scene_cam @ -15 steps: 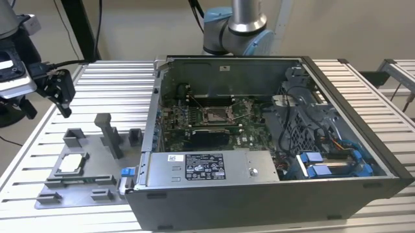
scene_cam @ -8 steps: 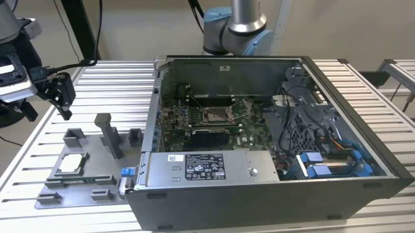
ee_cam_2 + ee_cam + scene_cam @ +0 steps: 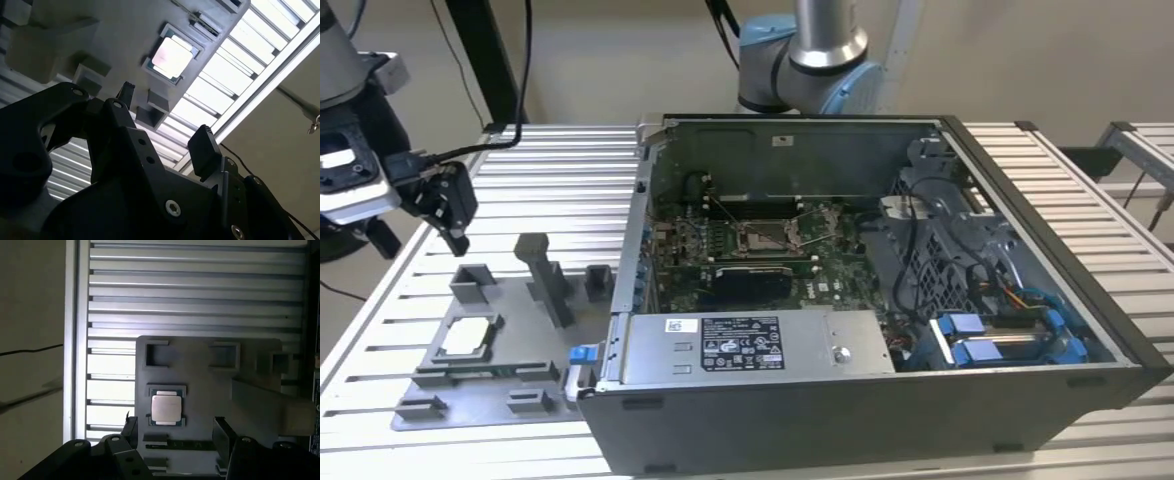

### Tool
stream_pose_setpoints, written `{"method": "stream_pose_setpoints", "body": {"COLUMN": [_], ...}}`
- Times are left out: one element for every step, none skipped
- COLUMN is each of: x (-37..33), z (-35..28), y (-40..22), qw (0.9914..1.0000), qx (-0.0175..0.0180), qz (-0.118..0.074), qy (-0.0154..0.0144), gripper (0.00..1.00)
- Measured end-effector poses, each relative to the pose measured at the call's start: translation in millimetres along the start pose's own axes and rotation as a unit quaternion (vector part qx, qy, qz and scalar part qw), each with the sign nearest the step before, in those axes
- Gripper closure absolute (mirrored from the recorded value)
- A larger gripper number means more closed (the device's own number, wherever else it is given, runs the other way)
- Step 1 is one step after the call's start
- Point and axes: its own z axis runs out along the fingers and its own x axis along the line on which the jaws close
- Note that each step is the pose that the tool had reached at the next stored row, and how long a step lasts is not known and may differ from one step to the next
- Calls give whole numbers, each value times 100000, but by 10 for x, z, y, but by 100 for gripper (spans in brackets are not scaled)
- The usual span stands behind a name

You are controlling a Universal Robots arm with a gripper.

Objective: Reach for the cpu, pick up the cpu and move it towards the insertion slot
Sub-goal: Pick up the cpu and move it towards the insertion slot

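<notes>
- Lower left of the exterior view: the cpu (image 3: pixel 464 338) lies flat in its seat on the grey fixture plate (image 3: pixel 520 375), on the slatted tabletop (image 3: pixel 400 290). Not yet lifted.
- Claw (image 3: pixel 451 222) hangs at upper left of that view, above the plate and apart from the chip. Jaws spread wide, nothing held.
- Both wrist views: chip lies beyond the fingertips, roughly in line with the gap, no contact.
- Insertion slot (image 3: pixel 767 235) sits mid-frame inside the open computer case (image 3: pixel 854 400), well apart from chip and claw.
- Judged: reach partly made; grasp and carry remain.
</notes>
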Motion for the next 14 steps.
{"method": "stream_pose_setpoints", "body": {"x": [1, 3, 5, 6, 8, 11, 14, 18, 22, 24, 27, 27, 27, 28], "z": [14, 31, 43, 57, 74, 89, 104, 122, 138, 156, 174, 193, 211, 229], "y": [-1, -1, -2, -2, -2, -3, -3, -4, -5, -6, -6, -7, -8, -8], "qw": [100000, 100000, 100000, 100000, 100000, 100000, 100000, 100000, 100000, 100000, 100000, 100000, 100000, 100000], "qx": [0, -2, 7, 2, 2, 1, 4, 7, 5, 4, 2, 3, 2, 5], "qz": [-5, -6, -1, -3, -1, 0, 1, 2, 1, -3, -4, -4, -5, 0], "qy": [0, -5, 1, -5, -5, -8, -3, -1, 1, -1, -5, -3, -4, 0], "gripper": [0, 0, 0, 0, 0, 0, 0, 0, 0, 0, 0, 0, 0, 0]}}
